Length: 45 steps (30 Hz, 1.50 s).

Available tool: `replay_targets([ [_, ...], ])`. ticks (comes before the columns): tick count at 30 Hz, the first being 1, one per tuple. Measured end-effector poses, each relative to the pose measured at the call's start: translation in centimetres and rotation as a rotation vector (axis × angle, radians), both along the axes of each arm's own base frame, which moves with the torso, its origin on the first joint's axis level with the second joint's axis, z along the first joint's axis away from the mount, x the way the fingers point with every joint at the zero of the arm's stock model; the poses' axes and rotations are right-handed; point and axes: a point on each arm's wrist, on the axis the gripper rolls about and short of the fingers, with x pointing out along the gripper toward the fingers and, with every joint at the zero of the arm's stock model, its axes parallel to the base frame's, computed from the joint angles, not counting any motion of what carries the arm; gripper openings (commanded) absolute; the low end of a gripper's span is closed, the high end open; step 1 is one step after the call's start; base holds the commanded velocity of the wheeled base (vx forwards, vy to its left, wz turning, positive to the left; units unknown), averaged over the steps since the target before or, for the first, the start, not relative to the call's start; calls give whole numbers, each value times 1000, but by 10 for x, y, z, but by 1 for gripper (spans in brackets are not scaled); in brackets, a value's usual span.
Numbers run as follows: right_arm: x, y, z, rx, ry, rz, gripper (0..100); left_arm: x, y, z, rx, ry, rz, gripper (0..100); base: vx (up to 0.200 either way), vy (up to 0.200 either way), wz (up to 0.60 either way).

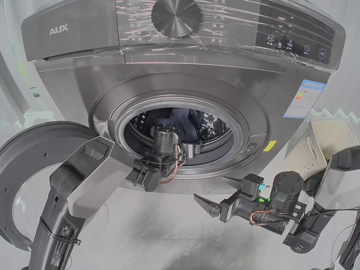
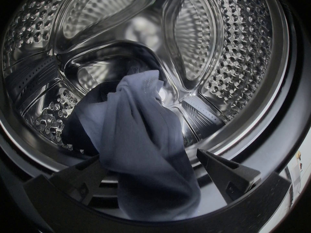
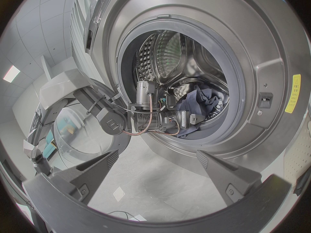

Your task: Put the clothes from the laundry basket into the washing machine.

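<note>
Navy cloth [image 2: 139, 120] lay in the steel drum [image 2: 239, 49], my left gripper [image 2: 147, 154] stood spread wide astride it, my right gripper [image 3: 157, 152] hung splayed, empty, outside.

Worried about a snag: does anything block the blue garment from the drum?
Nothing visible does. The door is swung open; the blue garment lies at the mouth of the drum, inside the open left hand.

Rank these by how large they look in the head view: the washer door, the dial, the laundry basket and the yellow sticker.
Largest to smallest:
1. door, swung open on the left
2. laundry basket, though it is partly hidden, so its full size is unsure
3. dial
4. yellow sticker, clearly the smallest
</note>
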Motion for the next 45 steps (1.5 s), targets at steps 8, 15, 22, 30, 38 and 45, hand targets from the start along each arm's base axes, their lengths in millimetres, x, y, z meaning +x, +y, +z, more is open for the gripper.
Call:
replay_targets([
  [8,0,0,0,0,0,0,100,-3,0,1,15,15,-5,0,0,0,0],
  [15,0,0,0,1,-2,0,100,6,2,17,-29,-11,21,0,0,0,0],
  [22,0,0,0,1,-1,0,100,22,1,45,-130,-116,74,0,0,0,0],
  [30,0,0,0,1,-1,0,100,44,6,44,-211,-237,136,0,0,0,0],
  [38,0,1,0,1,-2,1,100,50,11,32,-202,-230,147,100,0,0,0],
  [45,0,1,0,1,-1,2,100,49,8,26,-205,-218,140,100,0,0,0],
])
